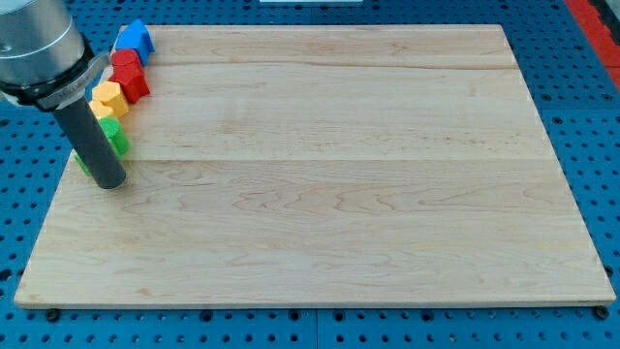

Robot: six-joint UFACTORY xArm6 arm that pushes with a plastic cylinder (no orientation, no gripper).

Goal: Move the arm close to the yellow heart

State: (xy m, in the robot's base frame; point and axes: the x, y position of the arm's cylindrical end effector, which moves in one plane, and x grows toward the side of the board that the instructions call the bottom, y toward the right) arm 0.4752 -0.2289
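At the board's [320,174] nine-o'clock edge my tip [109,183] rests beside the green block [114,136], the bare rod pinching nothing. The yellow block [108,99], probably the heart, sits just beyond at twelve o'clock, so I'm already close.

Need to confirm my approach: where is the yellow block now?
The yellow block sits at the view's upper left by the board's edge, between the red block above and the green block below.
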